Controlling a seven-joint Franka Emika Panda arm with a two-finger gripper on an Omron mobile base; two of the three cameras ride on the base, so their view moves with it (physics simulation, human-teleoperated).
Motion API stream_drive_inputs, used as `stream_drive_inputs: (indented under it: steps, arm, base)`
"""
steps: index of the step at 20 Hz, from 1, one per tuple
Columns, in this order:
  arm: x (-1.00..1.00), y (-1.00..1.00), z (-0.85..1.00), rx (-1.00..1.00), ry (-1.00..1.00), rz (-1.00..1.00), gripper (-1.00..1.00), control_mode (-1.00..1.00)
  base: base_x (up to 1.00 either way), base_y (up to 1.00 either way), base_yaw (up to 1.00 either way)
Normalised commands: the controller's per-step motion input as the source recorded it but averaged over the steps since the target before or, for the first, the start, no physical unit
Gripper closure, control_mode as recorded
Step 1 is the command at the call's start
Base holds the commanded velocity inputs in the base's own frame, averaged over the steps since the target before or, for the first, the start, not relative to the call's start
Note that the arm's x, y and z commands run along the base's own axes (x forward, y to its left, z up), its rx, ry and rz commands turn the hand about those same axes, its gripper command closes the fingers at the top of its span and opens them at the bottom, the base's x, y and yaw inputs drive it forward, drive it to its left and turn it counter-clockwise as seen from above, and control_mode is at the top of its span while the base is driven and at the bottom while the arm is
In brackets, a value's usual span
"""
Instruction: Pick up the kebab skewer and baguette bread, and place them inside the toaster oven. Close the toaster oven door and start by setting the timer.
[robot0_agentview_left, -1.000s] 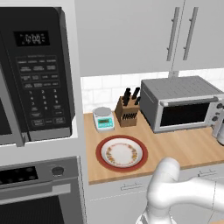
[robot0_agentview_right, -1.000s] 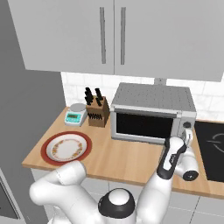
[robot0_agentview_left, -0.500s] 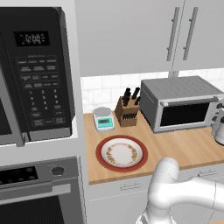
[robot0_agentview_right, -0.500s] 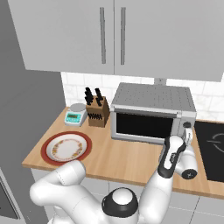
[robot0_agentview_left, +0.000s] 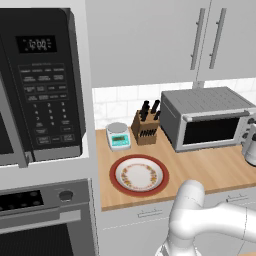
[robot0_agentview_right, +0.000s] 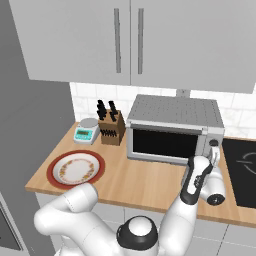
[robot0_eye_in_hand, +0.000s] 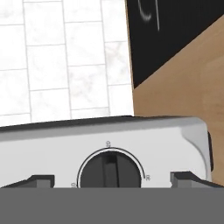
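**Technician:** Movement since the earlier pictures is slight: the gripper (robot0_agentview_right: 214, 156) has edged closer to the right end of the toaster oven (robot0_agentview_right: 172, 129), and nothing else has shifted.

**Operator:** Gripper condition?

**Technician:** Jaws spread wide, holding nothing. In the hand view the two fingertips (robot0_eye_in_hand: 189, 178) stand either side of the timer dial (robot0_eye_in_hand: 111, 169), apart from it.

**Operator:** Task status?

**Technician:** The toaster oven door (robot0_agentview_left: 209, 131) is shut. Its dark glass hides the interior, so the kebab skewer and baguette bread cannot be confirmed inside; judging by the bare plate (robot0_agentview_left: 139, 175), loading is probably done. Remaining step: grip the dial and set the timer.

**Operator:** Containers?

**Technician:** Plate: no food on it. Knife block (robot0_agentview_left: 145, 128): dark-handled knives seated in it. A small kitchen scale (robot0_agentview_left: 118, 135) stands just beside the block on the wooden counter (robot0_agentview_right: 150, 181).
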Motion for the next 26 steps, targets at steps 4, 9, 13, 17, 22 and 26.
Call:
stream_drive_inputs:
  steps: [4, 9, 13, 17, 22, 26]
  arm:
    - [0.00, -0.08, -0.09, 0.02, 0.00, 0.00, -1.00, -1.00]
    - [0.00, -0.09, -0.17, 0.00, 0.00, 0.00, -1.00, -1.00]
    - [0.00, -0.11, -0.07, 0.01, 0.00, 0.00, 1.00, -1.00]
    - [0.00, -0.03, -0.08, 0.03, 0.00, 0.00, 1.00, -1.00]
    - [0.00, -0.03, -0.08, 0.07, 0.00, -0.01, 1.00, -1.00]
    - [0.00, -0.01, -0.12, 0.08, 0.00, -0.04, 1.00, -1.00]
  base:
    - [0.00, 0.00, 0.00]
    - [0.00, 0.00, 0.00]
    - [0.00, 0.00, 0.00]
    - [0.00, 0.00, 0.00]
    - [0.00, 0.00, 0.00]
    - [0.00, 0.00, 0.00]
